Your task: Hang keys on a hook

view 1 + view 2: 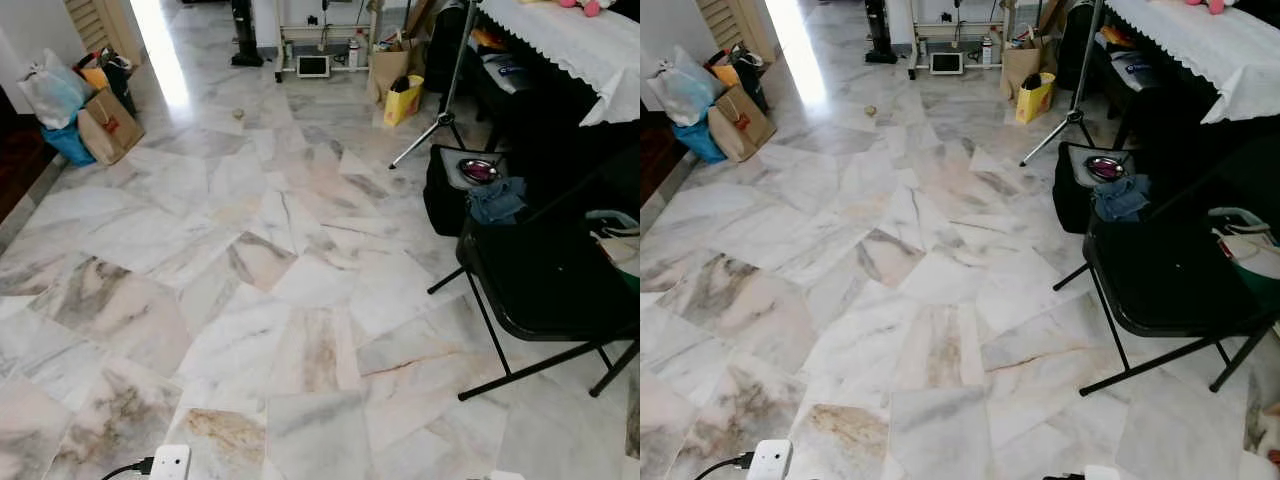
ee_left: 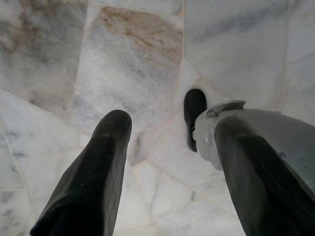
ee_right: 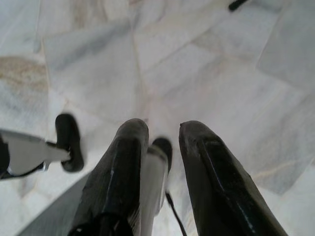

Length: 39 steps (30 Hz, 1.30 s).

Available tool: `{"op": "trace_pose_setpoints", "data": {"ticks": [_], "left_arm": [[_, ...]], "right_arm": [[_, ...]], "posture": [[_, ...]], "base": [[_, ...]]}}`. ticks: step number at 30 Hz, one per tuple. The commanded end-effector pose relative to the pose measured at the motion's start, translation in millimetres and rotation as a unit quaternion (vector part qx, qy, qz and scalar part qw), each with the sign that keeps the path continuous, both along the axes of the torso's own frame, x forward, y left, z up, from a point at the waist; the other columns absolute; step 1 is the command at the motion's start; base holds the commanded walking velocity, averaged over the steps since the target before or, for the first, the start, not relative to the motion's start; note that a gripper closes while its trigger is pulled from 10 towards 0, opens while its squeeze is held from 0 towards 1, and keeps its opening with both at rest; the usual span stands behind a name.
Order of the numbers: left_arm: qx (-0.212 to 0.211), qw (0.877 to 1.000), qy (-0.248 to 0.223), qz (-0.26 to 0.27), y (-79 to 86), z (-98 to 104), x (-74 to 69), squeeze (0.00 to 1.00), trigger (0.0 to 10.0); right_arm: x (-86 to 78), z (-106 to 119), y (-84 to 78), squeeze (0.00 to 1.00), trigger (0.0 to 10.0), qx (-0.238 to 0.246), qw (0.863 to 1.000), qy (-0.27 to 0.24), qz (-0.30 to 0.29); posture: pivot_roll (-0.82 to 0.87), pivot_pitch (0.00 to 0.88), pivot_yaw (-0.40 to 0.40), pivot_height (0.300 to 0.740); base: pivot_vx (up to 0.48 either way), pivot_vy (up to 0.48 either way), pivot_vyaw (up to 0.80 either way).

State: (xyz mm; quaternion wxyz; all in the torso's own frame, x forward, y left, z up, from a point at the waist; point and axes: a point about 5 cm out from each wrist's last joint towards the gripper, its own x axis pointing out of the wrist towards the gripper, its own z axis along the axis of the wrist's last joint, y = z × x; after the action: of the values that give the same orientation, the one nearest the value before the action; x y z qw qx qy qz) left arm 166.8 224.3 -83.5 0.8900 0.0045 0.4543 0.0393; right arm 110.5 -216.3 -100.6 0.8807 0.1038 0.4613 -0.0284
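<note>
Landmark: black folding chair [image 1: 545,280], at the robot's right on a marble floor [image 1: 250,300].

- Left gripper [image 2: 170,142]: hangs over the floor beside the robot's own leg, fingers spread apart, nothing between them.
- Right gripper [image 3: 162,135]: also pointed down at the floor, fingers parted by a narrow gap, nothing held.
- Keys and hook: neither can be made out anywhere around the chair; the task's thing is not located from here, so the step in hand is judged to be searching or walking.
- On and behind the chair: blue cloth [image 1: 497,198] at its back edge; black bag [image 1: 450,190] with a small metal bowl [image 1: 479,170] on top, just behind it; tripod leg [image 1: 425,135] beyond that; table with white lace cloth [image 1: 560,40] further behind.
- Far from the chair, across the floor to the left: paper bag [image 1: 108,125], blue bag, white plastic bag by the wall. Yellow bag [image 1: 402,100] and white rack [image 1: 313,45] at the far end.
- Above the floor, well to the chair's left: white part of the robot's own arm with black cable [image 1: 168,462].

Risks: the chair's splayed legs and the tripod leg reach into the walking lane and could catch a foot if the robot drifts right.

Open room: a broad stretch of bare marble left of the chair runs to the far end, bounded by the bags along the left wall.
</note>
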Motion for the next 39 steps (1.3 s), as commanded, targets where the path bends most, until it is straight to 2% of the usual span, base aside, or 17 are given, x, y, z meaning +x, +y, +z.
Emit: {"op": "trace_pose_setpoints", "data": {"ticks": [1,6,7,10,14,17,20,23,25,27,32,36,37,39], "left_arm": [[-0.006,1.0,-0.008,0.004,-5.8,0.7,4.3,0.0,10.0],[-0.026,0.999,-0.028,0.022,-17.1,3.3,14.5,0.0,10.0],[-0.032,0.998,-0.033,0.033,-21.4,3.9,17.5,0.0,10.0],[-0.042,0.997,-0.036,0.049,-28.5,3.2,18.7,0.0,10.0],[-0.043,0.997,-0.03,0.05,-22.3,2.6,15.5,0.0,10.0],[-0.045,0.997,-0.025,0.049,-24.0,1.1,13.3,0.0,10.0],[-0.045,0.998,-0.014,0.037,-27.7,-1.9,8.3,0.0,10.0],[-0.041,0.999,0.002,-0.003,-34.5,-5.0,3.7,0.0,10.0],[-0.04,0.999,0.003,-0.009,-35.4,-4.8,4.4,0.0,10.0],[-0.048,0.999,-0.002,-0.023,-38.4,-3.3,8.2,0.0,10.0],[-0.038,0.999,0.009,-0.006,-27.6,-4.7,2.5,0.0,10.0],[-0.037,0.999,0.01,-0.004,-24.4,-4.2,2.6,0.0,10.0],[-0.029,1.0,0.003,0.009,-18.8,-2.4,4.7,0.0,10.0],[-0.022,1.0,-0.003,0.017,-13.7,-0.5,6.8,0.0,10.0]], "right_arm": [[-1.9,-0.4,0.4,0.0,10.0,0.007,1.0,-0.002,-0.009],[3.7,1.7,-1.9,0.0,10.0,0.005,1.0,-0.011,-0.015],[5.3,2.6,-3.4,0.0,10.0,0.0,1.0,-0.012,0.0],[5.8,3.6,-6.8,0.0,10.0,0.0,1.0,-0.014,-0.001],[4.6,4.2,-11.5,0.0,10.0,-0.004,1.0,-0.012,-0.002],[2.7,4.4,-13.9,0.0,10.0,-0.007,1.0,-0.013,-0.006],[-4.3,3.0,-16.7,0.0,10.0,-0.005,0.999,-0.01,-0.035],[-13.5,0.9,-19.5,0.0,10.0,-0.011,0.999,0.002,-0.053],[-15.3,0.5,-20.0,0.0,10.0,-0.012,0.998,0.003,-0.059],[-20.0,-0.7,-20.2,0.0,10.0,-0.018,0.997,0.009,-0.072],[-20.0,-1.5,-16.1,0.0,10.0,-0.008,0.996,0.003,-0.087],[-16.2,-1.8,-11.2,0.0,10.0,-0.01,0.998,0.006,-0.059],[-13.3,-2.1,-6.2,0.0,10.0,-0.004,0.999,0.004,-0.048],[-11.9,-2.4,-3.4,0.0,10.0,-0.002,0.999,0.005,-0.041]], "posture": [[0.14,0.064,-0.004,0.74],[0.14,0.054,-0.025,0.74],[0.14,0.049,-0.038,0.74],[0.14,0.041,-0.057,0.74],[0.15,0.037,-0.066,0.74],[0.14,0.03,-0.068,0.74],[0.13,0.017,-0.043,0.74],[0.13,0.003,-0.008,0.74],[0.13,0.003,-0.008,0.74],[0.09,0.01,0.024,0.74],[0.05,0.016,0.022,0.74],[0.05,0.017,-0.003,0.74],[0.09,0.012,-0.034,0.74],[0.1,0.012,-0.037,0.74]], "base": [[0.0,0.0,0.0],[0.0,0.0,0.0],[0.0,0.0,0.0],[0.0,0.0,0.0],[0.0,0.0,0.0],[0.0,0.0,0.0],[0.0,0.0,0.0],[0.0,0.0,0.0],[0.0,0.0,0.0],[0.0,0.0,0.0],[0.0,0.0,0.0],[0.0,0.0,0.0],[0.0,0.0,0.0],[0.0,0.0,0.0]]}}
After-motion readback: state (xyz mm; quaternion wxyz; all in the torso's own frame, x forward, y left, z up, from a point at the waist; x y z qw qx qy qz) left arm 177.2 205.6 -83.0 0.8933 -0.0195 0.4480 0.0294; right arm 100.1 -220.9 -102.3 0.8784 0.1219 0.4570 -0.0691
